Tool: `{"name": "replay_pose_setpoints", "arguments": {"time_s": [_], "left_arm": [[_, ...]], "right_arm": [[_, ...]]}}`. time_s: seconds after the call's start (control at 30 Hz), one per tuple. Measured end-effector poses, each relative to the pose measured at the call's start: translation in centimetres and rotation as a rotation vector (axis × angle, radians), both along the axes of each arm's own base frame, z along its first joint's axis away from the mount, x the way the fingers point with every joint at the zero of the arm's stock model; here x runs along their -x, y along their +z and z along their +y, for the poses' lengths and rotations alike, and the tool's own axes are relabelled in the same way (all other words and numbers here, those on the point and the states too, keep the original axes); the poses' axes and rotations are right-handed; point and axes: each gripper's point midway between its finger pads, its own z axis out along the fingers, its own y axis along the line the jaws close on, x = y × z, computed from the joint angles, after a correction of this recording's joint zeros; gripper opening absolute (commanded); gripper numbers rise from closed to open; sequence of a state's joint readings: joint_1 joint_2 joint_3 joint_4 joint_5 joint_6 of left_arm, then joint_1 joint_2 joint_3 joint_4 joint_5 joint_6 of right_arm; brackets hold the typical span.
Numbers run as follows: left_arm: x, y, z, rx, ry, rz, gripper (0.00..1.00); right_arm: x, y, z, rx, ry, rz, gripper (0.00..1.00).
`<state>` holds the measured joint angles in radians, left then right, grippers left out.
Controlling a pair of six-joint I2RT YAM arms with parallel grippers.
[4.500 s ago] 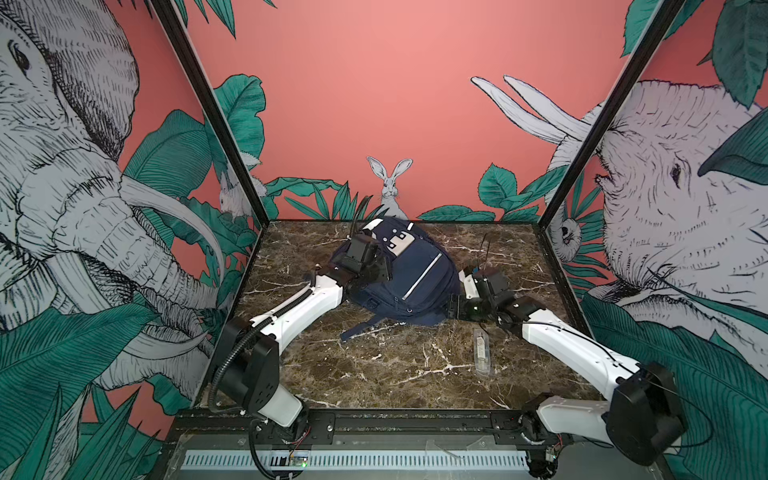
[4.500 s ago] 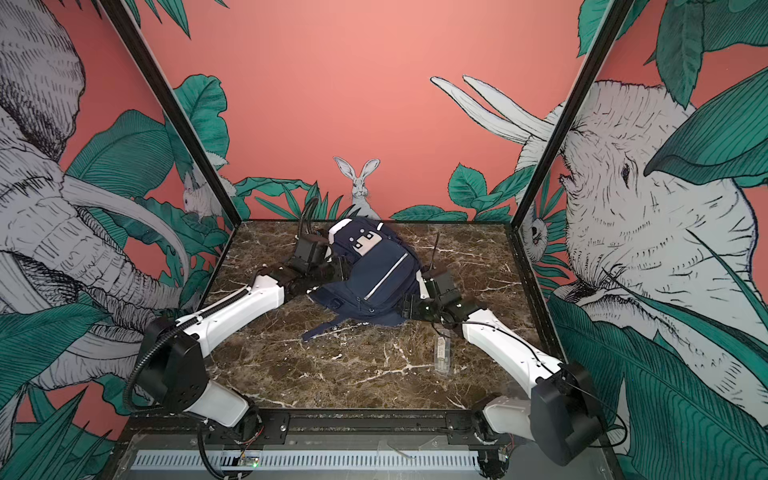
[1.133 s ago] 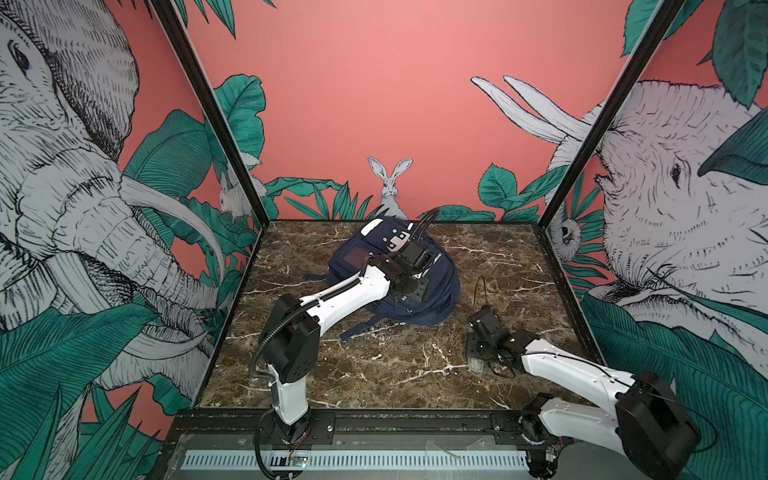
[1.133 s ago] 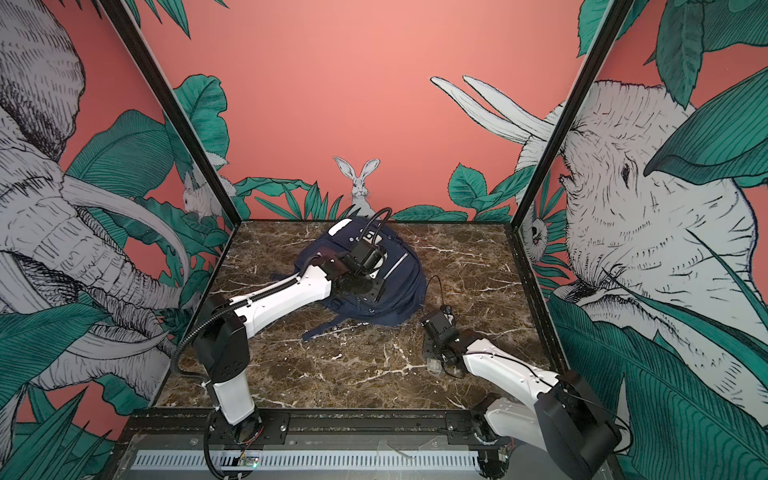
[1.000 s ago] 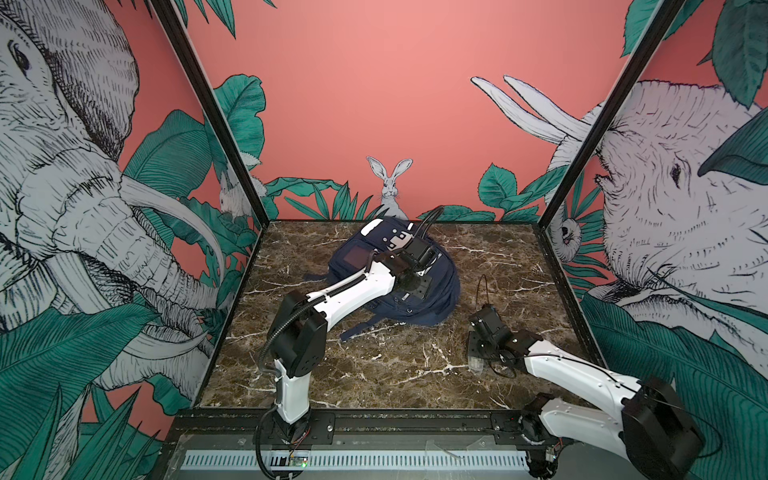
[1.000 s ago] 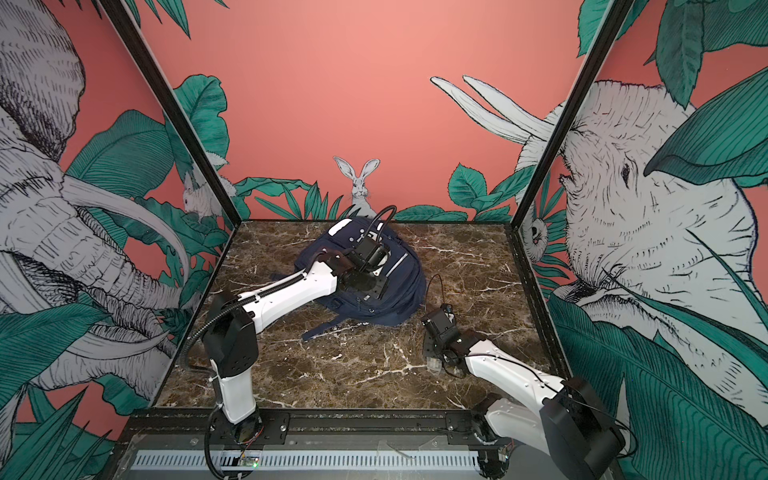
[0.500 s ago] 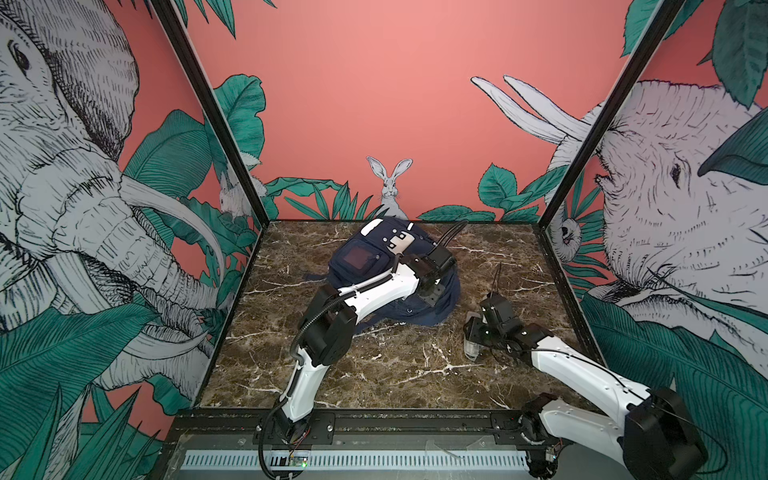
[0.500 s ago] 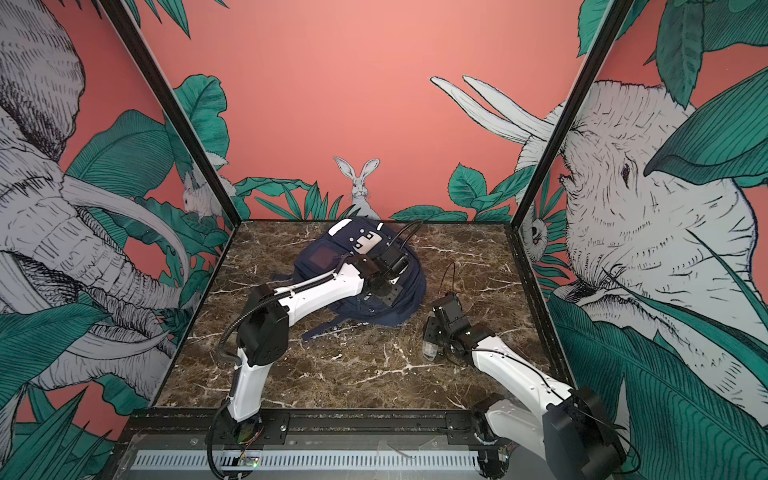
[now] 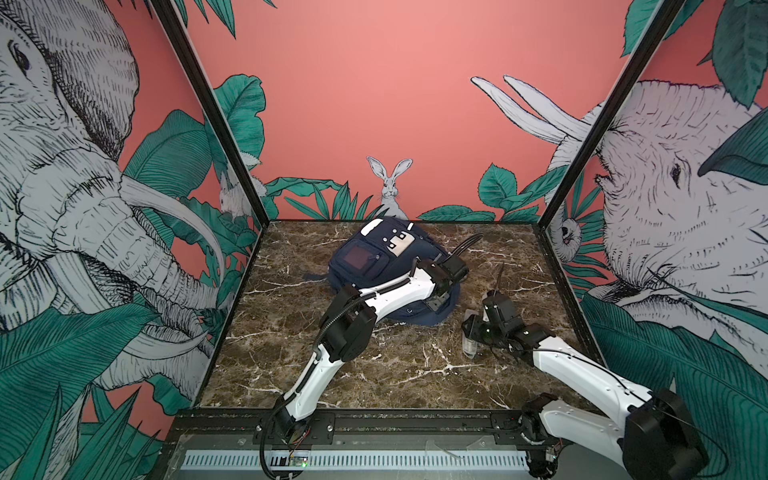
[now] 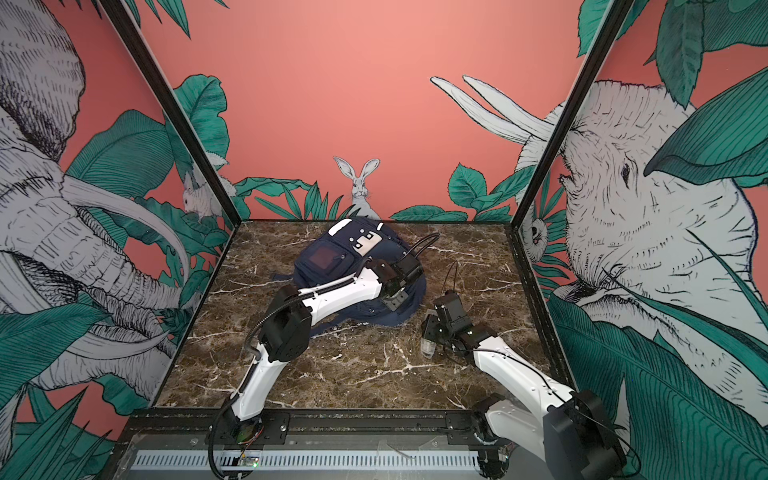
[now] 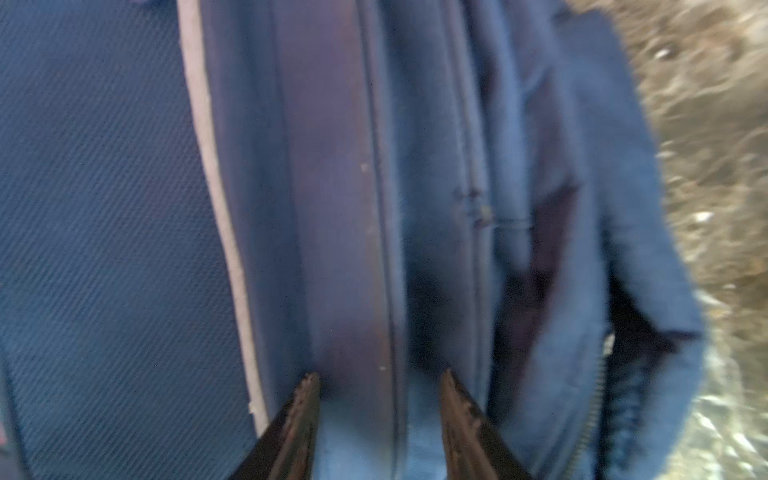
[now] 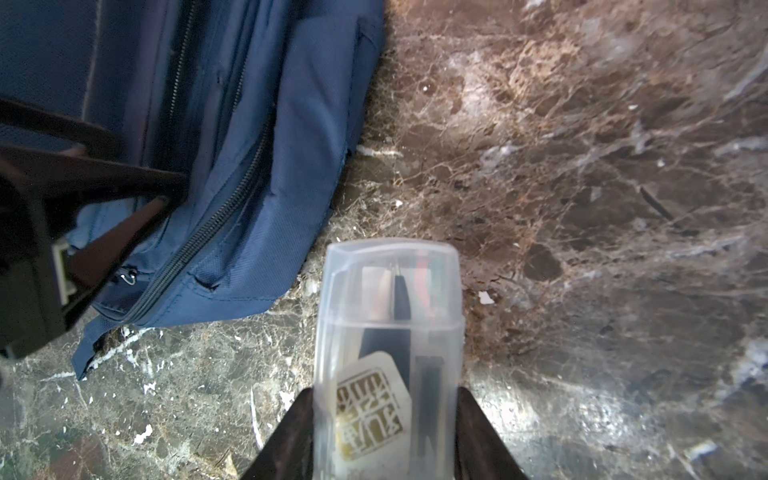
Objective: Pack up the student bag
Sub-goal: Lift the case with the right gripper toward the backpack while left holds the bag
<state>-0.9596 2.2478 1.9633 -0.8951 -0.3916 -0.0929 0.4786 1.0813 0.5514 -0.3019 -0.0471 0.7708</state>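
**Case in hand, bag mouth not yet wide**

The right end effector [image 12: 384, 401] is clamped on a clear plastic case [image 12: 388, 316], with 1 finger pressed against each of its 2 flat sides. It holds the case just right of the student bag's near corner, apart from it.

The student bag [image 9: 374, 266] lies flat in the middle of the counter [image 9: 374, 374], toward the far side, with its front pocket facing up. At its near right edge sits the left end effector [image 11: 376, 378]. Its 2 fingers stand apart with a ridge of fabric between them. The view is too blurred to tell whether they pinch that fold or only straddle it.

My read is that the step in hand is loading the case. Next, the left side needs to lift the flap beside the zip [image 12: 208, 224] until the slit gapes. Then the right can swing left and feed the case in end first.

The bag is soft navy woven cloth with fine diagonal ribs, slack folds, a pale stripe [image 11: 216, 187] and a toothed zip. It should sag unless held. The case is rigid and translucent, a rounded oblong with a cap, and pens and a gold-printed label show through it. The counter is glossy brown marble with white veins, probably slick.
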Motion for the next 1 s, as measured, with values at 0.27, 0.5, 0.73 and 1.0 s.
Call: {"name": "replay_pose_setpoints", "arguments": {"time_s": [0.27, 0.5, 0.73, 1.0], "left_arm": [[0.0, 0.3, 0.3, -0.032, -0.011, -0.009, 0.00], [-0.2, 0.5, 0.4, -0.004, -0.004, 0.015, 0.00], [-0.9, 5.4, 1.3, 0.134, 0.019, 0.016, 0.00], [-1.8, 10.9, 3.2, 0.277, 0.058, -0.013, 0.00]], "right_arm": [[0.0, 0.0, 0.2, -0.011, 0.006, 0.002, 0.20], [-0.4, 0.3, 0.9, -0.036, 0.023, 0.001, 0.19], [-2.7, 2.9, 3.3, -0.131, 0.054, -0.065, 0.19], [-4.8, 4.4, 5.9, -0.247, 0.073, -0.097, 0.18]]}}
